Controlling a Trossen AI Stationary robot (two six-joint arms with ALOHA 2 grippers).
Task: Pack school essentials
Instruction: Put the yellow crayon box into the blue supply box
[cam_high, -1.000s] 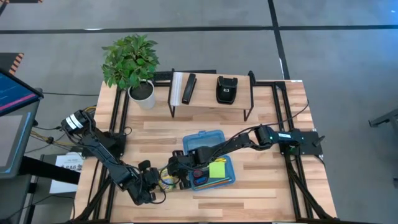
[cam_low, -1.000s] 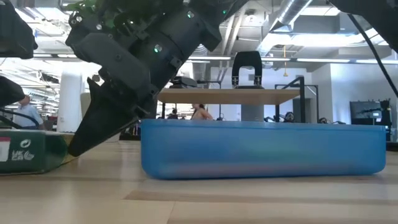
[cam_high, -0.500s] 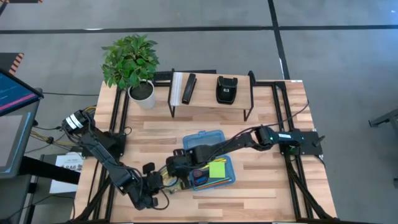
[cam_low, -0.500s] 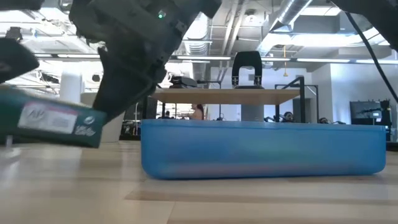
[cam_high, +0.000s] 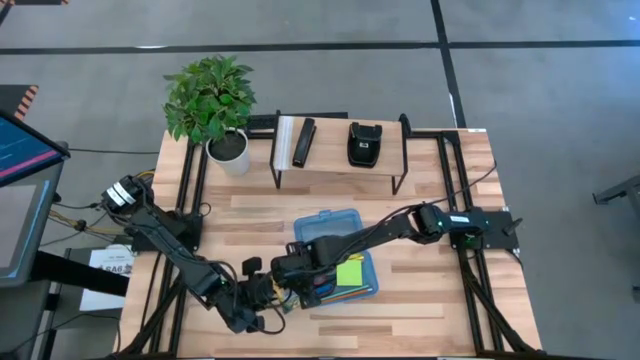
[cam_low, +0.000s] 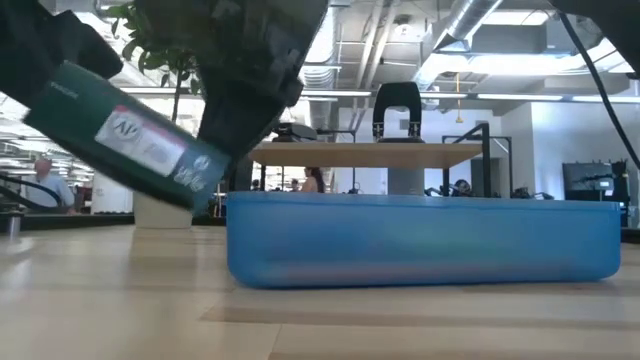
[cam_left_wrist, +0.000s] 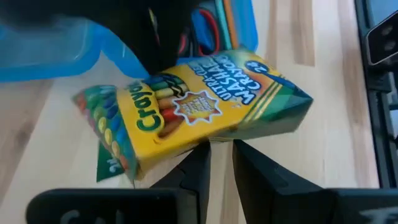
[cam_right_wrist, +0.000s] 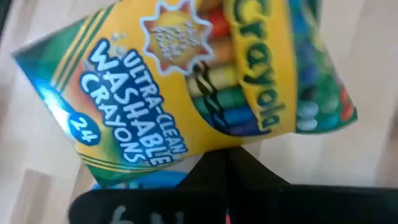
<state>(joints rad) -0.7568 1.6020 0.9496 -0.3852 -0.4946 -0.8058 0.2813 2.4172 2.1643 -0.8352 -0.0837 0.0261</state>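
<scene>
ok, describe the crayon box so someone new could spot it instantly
Find the blue plastic case on the wooden table. Just off its left edge, the crayon box sits between the left claw and the right claw, tilted and lifted clear of the tabletop. It is the only yellow-and-green printed carton.

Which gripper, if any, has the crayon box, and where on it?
Both: the crayon box hangs tilted off the table, left gripper and right gripper each pinching an edge.

Left end effector (cam_high: 262, 296) and right end effector (cam_high: 283, 272) side by side low, both clamped.
</scene>
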